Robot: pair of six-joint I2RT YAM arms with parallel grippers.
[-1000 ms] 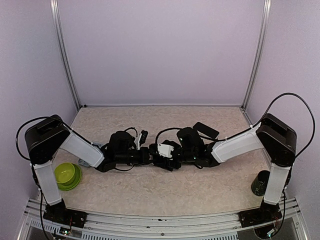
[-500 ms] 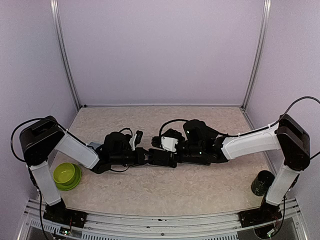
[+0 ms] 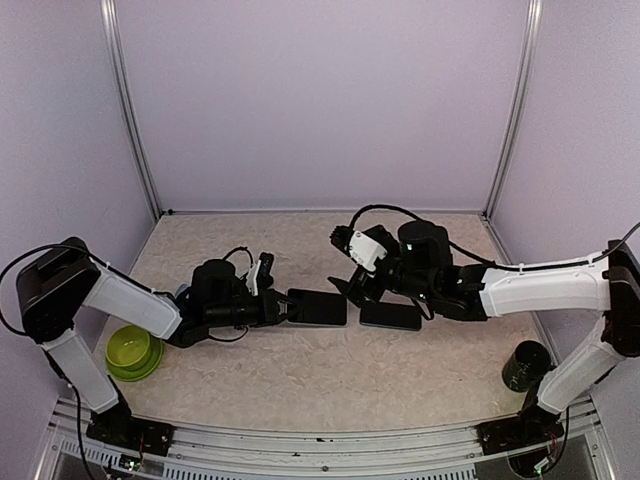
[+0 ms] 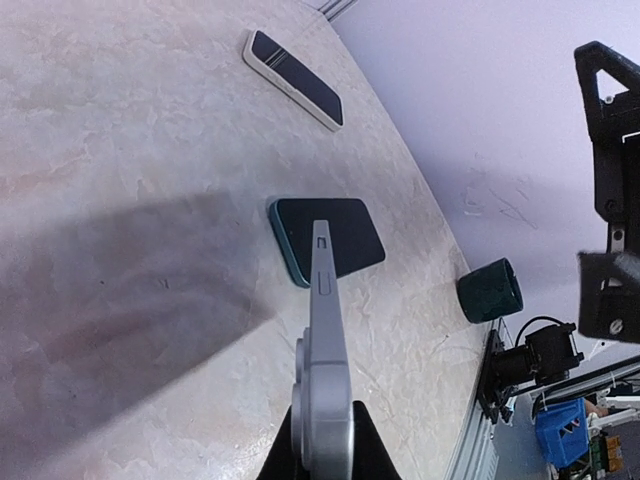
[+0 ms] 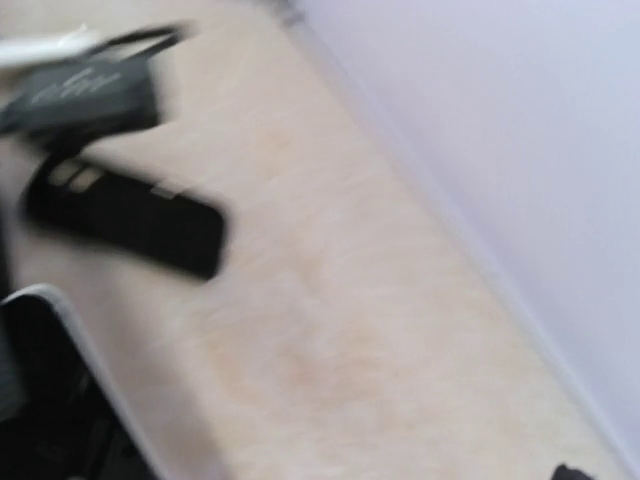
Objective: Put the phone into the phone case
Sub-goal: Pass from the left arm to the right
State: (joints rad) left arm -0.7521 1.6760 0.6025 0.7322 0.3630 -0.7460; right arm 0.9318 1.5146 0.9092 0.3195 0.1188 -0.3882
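Between the fingers of the left gripper [image 3: 280, 307] is pinched, by one short end, a thin flat slab that I take for the phone [image 4: 325, 330]; it is held low over the table [image 3: 300, 380], and its silver side with a small slot faces the wrist camera; just beyond its free end lies a dark slab with a teal rim, probably the phone case [image 4: 325, 238], flat on the table; the right gripper [image 3: 350, 290] hangs well above the table, and its fingers are spread wide. The phone looks stiff, smooth and rather slippery, with glass that could crack; a hold on the short end leaves the other end free to enter the rim first. The case seems light and may slide when pushed, so it likely needs holding down. Farther back lies a white-rimmed slab [image 4: 293, 78]. The green bowl [image 3: 130, 352] shows nothing inside; what the dark cup [image 4: 490, 291] contains is not visible.
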